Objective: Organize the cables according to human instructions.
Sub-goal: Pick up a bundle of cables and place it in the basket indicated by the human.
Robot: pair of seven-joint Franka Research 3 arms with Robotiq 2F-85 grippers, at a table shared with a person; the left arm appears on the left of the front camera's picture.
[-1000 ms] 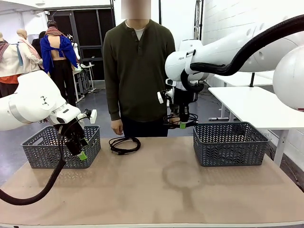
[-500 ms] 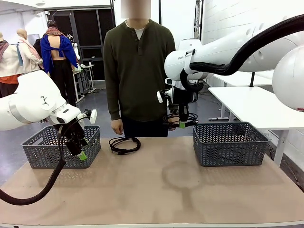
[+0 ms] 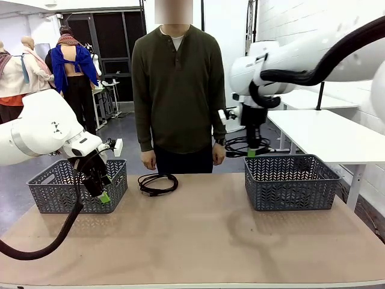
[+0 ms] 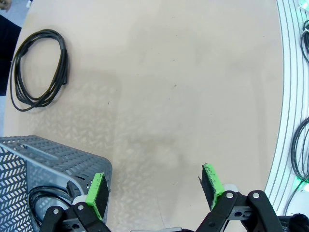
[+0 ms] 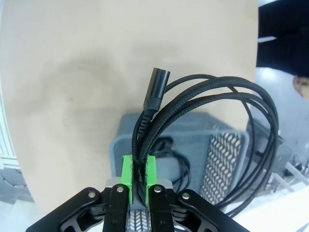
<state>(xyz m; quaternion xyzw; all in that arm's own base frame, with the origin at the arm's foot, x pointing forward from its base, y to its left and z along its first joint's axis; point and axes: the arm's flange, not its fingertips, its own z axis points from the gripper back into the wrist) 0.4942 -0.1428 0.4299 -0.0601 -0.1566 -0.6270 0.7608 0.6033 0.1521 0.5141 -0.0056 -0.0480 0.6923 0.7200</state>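
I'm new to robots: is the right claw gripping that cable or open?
Shut on it: the right gripper's green pads pinch the black cable's strands together.

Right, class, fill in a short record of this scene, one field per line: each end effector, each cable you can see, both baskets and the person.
Left end effector: open, empty, at the left basket's corner
Right end effector: shut on the held cable, above the right basket
Held cable: coiled, hanging from the pads
Table cable: coiled, between the baskets, near the person
Left basket: left-basket cable inside
Right basket: right-basket cable inside
Person: standing at the far side, arms down
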